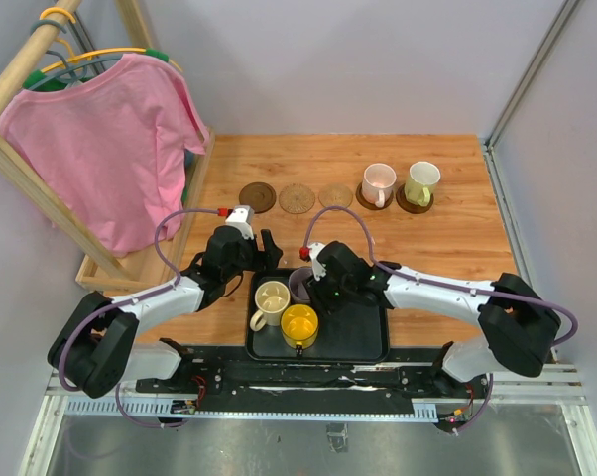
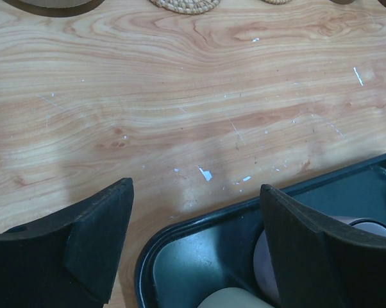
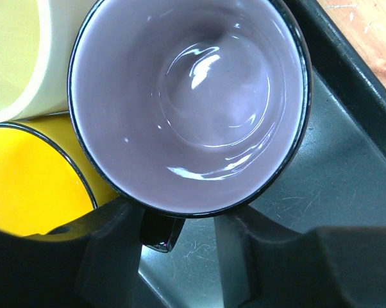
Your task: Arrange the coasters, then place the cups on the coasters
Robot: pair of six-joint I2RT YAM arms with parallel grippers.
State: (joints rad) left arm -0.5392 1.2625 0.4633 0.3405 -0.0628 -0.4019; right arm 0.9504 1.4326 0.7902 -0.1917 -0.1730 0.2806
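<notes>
at the bottom middle of the top view, just above the arm bases, the black tray (image 1: 373, 342) lies on the wooden table (image 1: 447, 248). three cups stand in its left half. the yellow mug (image 1: 299, 323) is nearest, the cream mug (image 1: 272, 297) is just up and left of it, and the grey-purple mug (image 1: 300, 288) is above the yellow one, near the tray's upper edge. in the right wrist view the three crowd close together, and the grey-purple one is upright with a glossy pale inside.

the right gripper (image 3: 177, 224) sits at that mug's handle (image 3: 159, 236). one finger stands on each side of the handle, spread rather than clamped. a strip of tray floor shows between the handle and the finger on the frame's right. whether the other finger touches the handle i cannot tell.

the left gripper (image 2: 196, 189) hangs over the tray's upper left corner. its jaws are spread wide and hold nothing, one finger over bare wood and the other over the tray.

farther up, a row runs across the far part of the table. from frame left come a dark brown coaster (image 1: 258, 196), a woven tan coaster (image 1: 298, 198) and a smaller tan coaster (image 1: 335, 195), all three bare. right of them the pink mug (image 1: 379, 181) stands on a second dark coaster (image 1: 363, 201), and the yellow-green mug (image 1: 421, 181) stands on a third dark coaster (image 1: 406, 206).

in the upper left of the frame, a pink shirt (image 1: 110, 139) hangs on a wooden rack (image 1: 21, 69).
</notes>
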